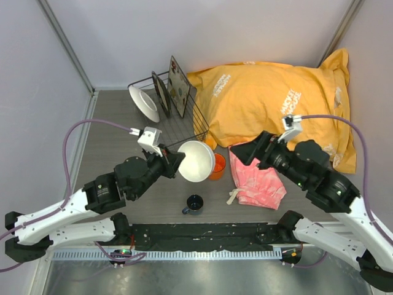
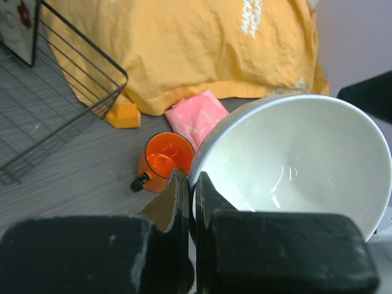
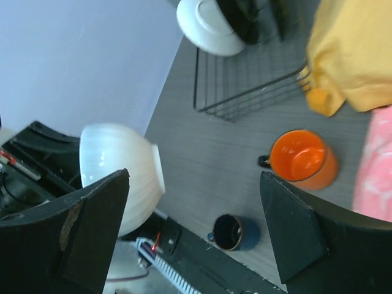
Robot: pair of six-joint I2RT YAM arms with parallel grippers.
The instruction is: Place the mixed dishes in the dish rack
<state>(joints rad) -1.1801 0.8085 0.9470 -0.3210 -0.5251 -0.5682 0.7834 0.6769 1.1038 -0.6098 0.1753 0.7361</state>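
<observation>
At mid-bench, seen from above, my left pincer (image 1: 177,161) is clenching the rim of the bowl (image 1: 196,161), and the left wrist view is showing the two fingers (image 2: 177,202) pressed together with the white rim pinched between them. The bowl is tilting on its side, its opening facing up toward the overhead camera. It is sitting off the rack (image 1: 199,126) at about that rack's 5 o'clock corner, not inside it.

The mug (image 1: 217,166) is standing upright at the bowl's 3 o'clock, partly hidden by it from above. The cup (image 1: 194,203) is resting on the bench (image 1: 123,123) at the bowl's 6 o'clock, well apart.

Inside the rack, the white plate (image 1: 144,103), the brown plate (image 1: 161,93) and the tray (image 1: 179,86) are standing on edge in a row.

My right pincer (image 1: 241,153) is hanging released, fingers spread wide in its wrist view, over the 12 o'clock edge of the cloth (image 1: 258,181). The bag (image 1: 276,98) is lying at the rack's 3 o'clock, touching it.
</observation>
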